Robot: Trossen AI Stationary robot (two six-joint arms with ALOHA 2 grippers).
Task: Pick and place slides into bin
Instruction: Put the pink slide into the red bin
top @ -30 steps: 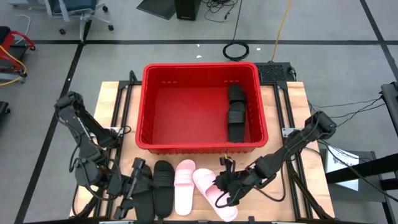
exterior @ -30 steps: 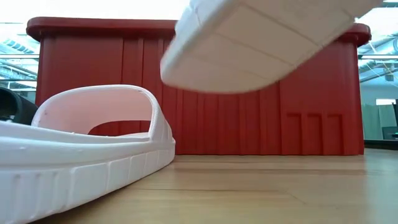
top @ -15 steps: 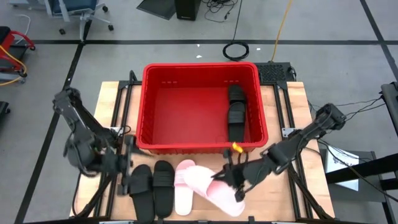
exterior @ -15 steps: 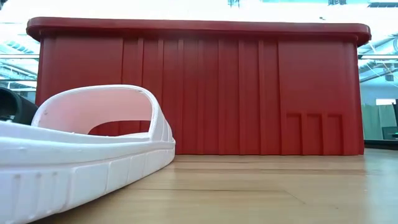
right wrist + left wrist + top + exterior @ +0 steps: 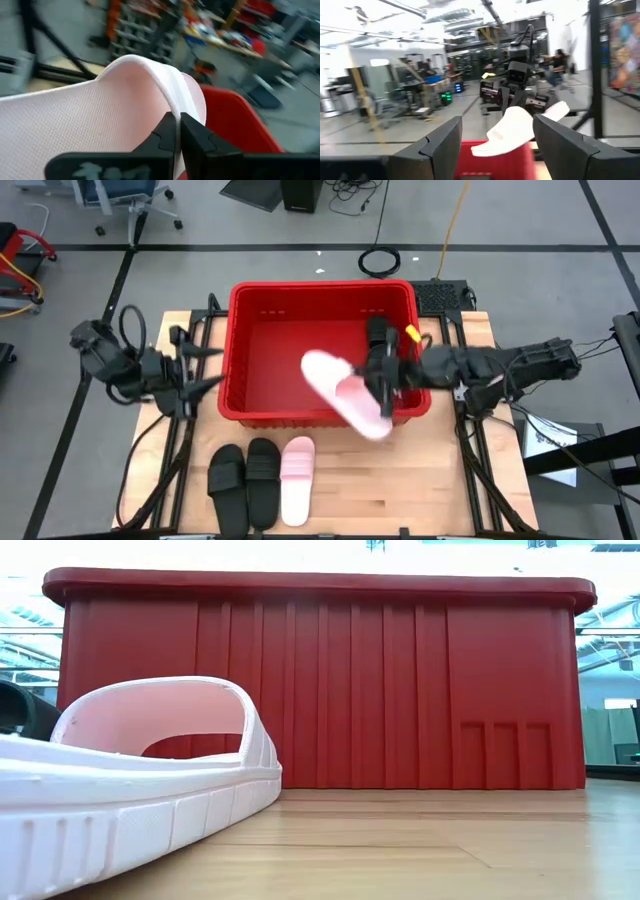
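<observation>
A light pink slide (image 5: 343, 392) hangs over the near right part of the red bin (image 5: 250, 310), with my right gripper (image 5: 384, 386) shut on it. One black slide (image 5: 378, 348) lies inside the bin by its right wall. Two black slides (image 5: 225, 480) (image 5: 263, 480) and a second pink slide (image 5: 297, 478) lie soles down on the table in front of the bin. My left gripper (image 5: 204, 368) is open with nothing between its fingers, raised beside the bin's left wall and pointing at it. My right gripper pinches the edge of the pink slide's strap (image 5: 169, 102) between its two shut fingers (image 5: 172, 131). It reaches in roughly level from the table's right side. The slide is lifted clear and tilted, its lower end (image 5: 376, 426) out over the bin's near wall.
The bin's thick rim (image 5: 320, 582) stands high above the tabletop. The resting pink slide (image 5: 130, 790) fills the low view's left. Bare wooden table (image 5: 420, 480) lies at the near right. Frame rails run along both sides of the table.
My right gripper has risen from the table's near edge and swung toward the far edge, carrying the pink slide clear of the table to above the bin. My left gripper, still open, has risen from the black slides and drawn back toward the table's left and far side.
</observation>
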